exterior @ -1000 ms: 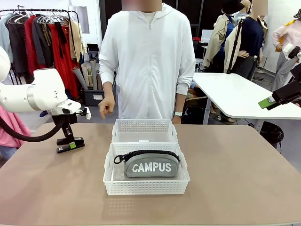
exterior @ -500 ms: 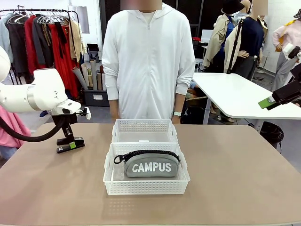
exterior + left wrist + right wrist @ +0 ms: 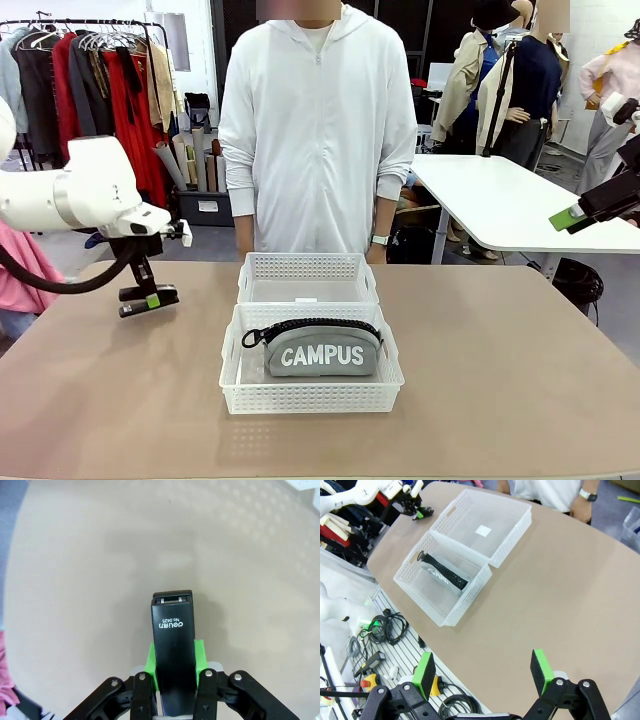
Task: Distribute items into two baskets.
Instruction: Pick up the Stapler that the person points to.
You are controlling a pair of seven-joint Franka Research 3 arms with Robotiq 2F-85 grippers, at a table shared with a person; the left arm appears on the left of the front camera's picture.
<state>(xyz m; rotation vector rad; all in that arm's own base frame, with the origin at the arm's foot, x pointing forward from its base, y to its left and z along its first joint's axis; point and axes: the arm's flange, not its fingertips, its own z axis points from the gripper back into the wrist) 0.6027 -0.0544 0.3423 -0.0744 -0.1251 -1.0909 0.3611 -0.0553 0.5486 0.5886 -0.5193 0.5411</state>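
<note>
The near basket [image 3: 312,380] at the tabletop [image 3: 500,380] centre already holds the grey CAMPUS pouch [image 3: 322,350], lying on its side with the zipper up. Directly behind, at 12 o'clock and touching it, the far basket [image 3: 307,279] is seen w/o any item inside, apart from its small label.

At approx. 10 o'clock from the baskets, the left gripper [image 3: 148,300] is held above the tabletop, and its fingers [image 3: 150,660] are closed narrow on the black stapler [image 3: 174,650], which is gripped by its sides, rear end pointing away from the wrist.

The step in hand is judged to be the carry of the stapler to the far basket. It should be lifted high enough to clear the lattice wall, brought over the middle, lowered close to the bottom and only then released, so it is not dropped or tipped.

The right gripper [image 3: 484,672], fingers spread wide and holding nothing, is parked high at 3 o'clock. The person [image 3: 318,130] stands at the far edge, hands down.
</note>
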